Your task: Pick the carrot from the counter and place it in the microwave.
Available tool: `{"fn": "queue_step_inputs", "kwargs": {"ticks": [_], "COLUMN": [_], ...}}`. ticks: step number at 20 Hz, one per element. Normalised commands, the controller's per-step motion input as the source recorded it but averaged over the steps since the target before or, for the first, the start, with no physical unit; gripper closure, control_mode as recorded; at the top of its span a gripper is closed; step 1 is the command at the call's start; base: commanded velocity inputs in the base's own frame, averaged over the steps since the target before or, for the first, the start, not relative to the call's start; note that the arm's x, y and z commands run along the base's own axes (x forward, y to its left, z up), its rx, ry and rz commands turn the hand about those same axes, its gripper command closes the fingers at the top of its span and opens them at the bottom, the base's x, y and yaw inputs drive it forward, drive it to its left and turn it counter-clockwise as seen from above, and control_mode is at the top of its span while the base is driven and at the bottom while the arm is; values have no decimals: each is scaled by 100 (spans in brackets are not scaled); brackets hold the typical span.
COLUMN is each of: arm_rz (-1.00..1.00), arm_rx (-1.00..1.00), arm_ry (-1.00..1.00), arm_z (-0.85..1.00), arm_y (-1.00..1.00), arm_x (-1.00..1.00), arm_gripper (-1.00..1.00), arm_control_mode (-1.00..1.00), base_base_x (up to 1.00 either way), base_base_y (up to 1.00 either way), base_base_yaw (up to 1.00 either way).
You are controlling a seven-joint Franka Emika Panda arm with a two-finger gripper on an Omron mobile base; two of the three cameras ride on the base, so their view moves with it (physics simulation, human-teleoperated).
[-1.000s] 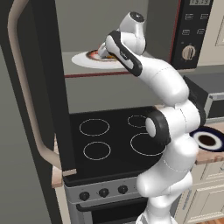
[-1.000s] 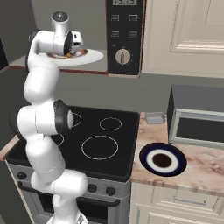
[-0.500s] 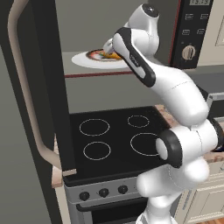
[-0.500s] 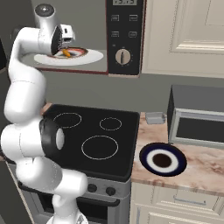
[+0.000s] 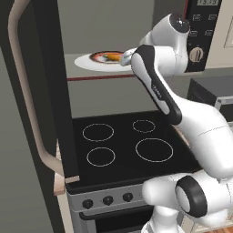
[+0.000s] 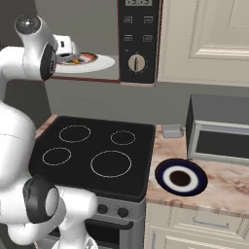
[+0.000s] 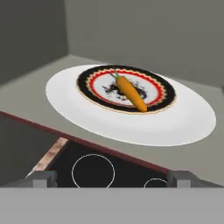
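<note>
The carrot (image 7: pixel 130 93), light, stiff and best pinched mid-length, lies on a patterned plate (image 7: pixel 159 101) on the microwave (image 6: pixel 138 44) turntable (image 7: pixel 192 122), at 12 o'clock of the empty, spread-fingered end effector (image 7: pixel 111 179).

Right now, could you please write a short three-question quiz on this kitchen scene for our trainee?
1. True or false: the small orange tapered carrot lies on the black-and-red patterned plate inside the dark grey microwave.
2. Where does the round blue-rimmed plate sit?
A. on the black glass cooktop
B. on the light tan wooden counter
C. on the white round turntable
3. Fill in: the hand holds ____.

Key: 1 true. 2 B. 3 nothing; its fingertips stand wide apart, short of the turntable.
</note>
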Motion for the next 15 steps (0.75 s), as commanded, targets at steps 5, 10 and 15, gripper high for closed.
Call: {"fn": "queue_step_inputs", "kwargs": {"ticks": [5, 10, 15], "arm_rz": [-22, -30, -32], "arm_rx": [6, 8, 17], "arm_ry": [-1, 2, 9], "arm_z": [0, -16, -45], "arm_y": [-34, -4, 0], "arm_x": [-100, -100, -100], "arm_gripper": [-100, -100, -100], "arm_control_mode": [-100, -100, -100], "base_base_x": [0, 0, 0], "base_base_y": [0, 0, 0], "base_base_yaw": [0, 0, 0]}}
